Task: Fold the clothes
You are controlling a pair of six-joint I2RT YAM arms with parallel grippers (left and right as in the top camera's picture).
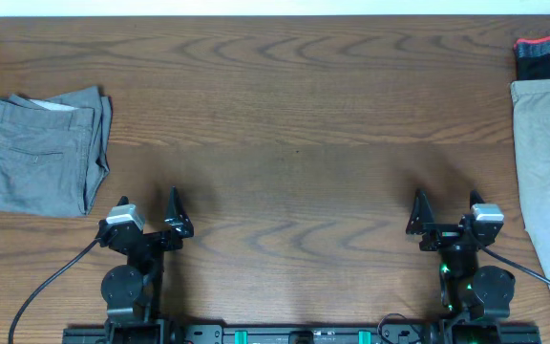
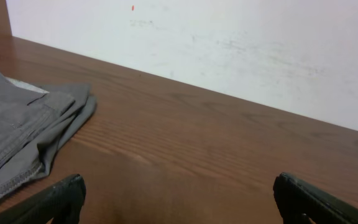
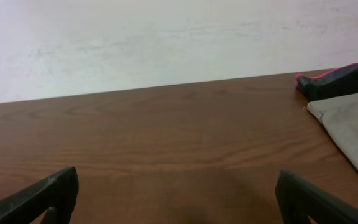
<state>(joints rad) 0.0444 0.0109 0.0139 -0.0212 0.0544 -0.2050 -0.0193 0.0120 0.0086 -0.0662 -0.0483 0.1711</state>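
Grippers, near edge of the tabletop [image 1: 294, 124]: left gripper [image 1: 148, 208] and right gripper [image 1: 447, 208], both raised with jaws spread to their widest and nothing between them; each wrist view shows me only bare wood ahead. Item, right edge: khaki pair [image 1: 547, 182], pale, lying flat and, as far as I can judge, not yet folded. Its long axis runs near to far along that edge, and part of it lies beyond the picture. It sits just to the right of the right gripper, so I judge that arm the nearer and the likelier to reach first, sideways toward the right edge. Item, left edge: grey pair [image 1: 36, 153], already folded into a compact stack with a pocket seam showing on top, beyond and to the left of the left gripper, well apart from it. Item, far right corner: dark garment [image 1: 547, 57] with red trim, right against the far end of the khaki pair. Containers: none in view.
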